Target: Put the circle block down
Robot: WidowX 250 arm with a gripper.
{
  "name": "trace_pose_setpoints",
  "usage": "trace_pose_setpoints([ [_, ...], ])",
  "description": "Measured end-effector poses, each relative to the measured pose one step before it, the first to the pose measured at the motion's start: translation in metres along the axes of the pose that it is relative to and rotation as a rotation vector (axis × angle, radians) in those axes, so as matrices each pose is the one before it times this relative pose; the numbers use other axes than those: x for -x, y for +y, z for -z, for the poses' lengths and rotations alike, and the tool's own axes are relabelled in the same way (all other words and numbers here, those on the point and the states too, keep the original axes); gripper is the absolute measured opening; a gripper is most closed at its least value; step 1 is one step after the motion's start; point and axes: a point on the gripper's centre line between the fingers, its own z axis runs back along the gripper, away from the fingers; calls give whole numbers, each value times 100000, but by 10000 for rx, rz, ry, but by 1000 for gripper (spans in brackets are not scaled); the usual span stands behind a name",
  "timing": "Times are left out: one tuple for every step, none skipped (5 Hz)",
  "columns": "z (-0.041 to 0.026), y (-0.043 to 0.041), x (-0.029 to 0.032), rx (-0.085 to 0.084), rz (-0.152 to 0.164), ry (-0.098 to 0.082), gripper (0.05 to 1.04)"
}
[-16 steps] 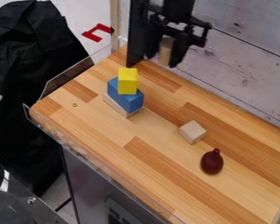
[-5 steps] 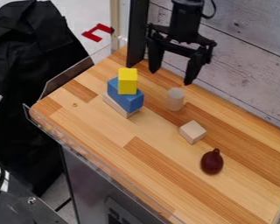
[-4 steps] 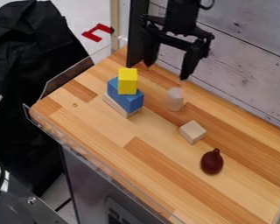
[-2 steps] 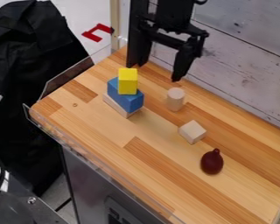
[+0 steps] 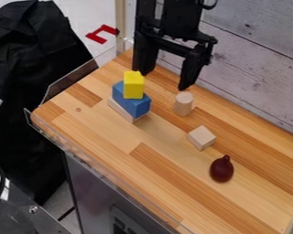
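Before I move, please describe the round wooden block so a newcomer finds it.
On the wooden tabletop, find the yellow-topped block stack. Beside it, toward the plank wall, stands the pale wooden cylinder. Its round top distinguishes it from the pale wooden cube.

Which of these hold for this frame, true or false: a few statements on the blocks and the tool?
1. The cylinder stands upright on the counter. True.
2. The yellow block is under the blue block. False: it sits on top of it.
3. The tool is clamped on the cylinder. False: its fingers are spread, with nothing between them.
4. The pale cube sits between the cylinder and the dark red object. True.
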Motion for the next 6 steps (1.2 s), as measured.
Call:
trace_pose_setpoints([
  [135,-59,14,11,55,93,1001],
  [-3,67,-2,-12,-12,-1,1001],
  [45,-41,-30,-4,14,1,1001],
  [-42,-2,32,0,1,0,1001],
  [39,22,-10,18,-19,14,1001],
  [0,24,-24,-15,3,-15,1001],
])
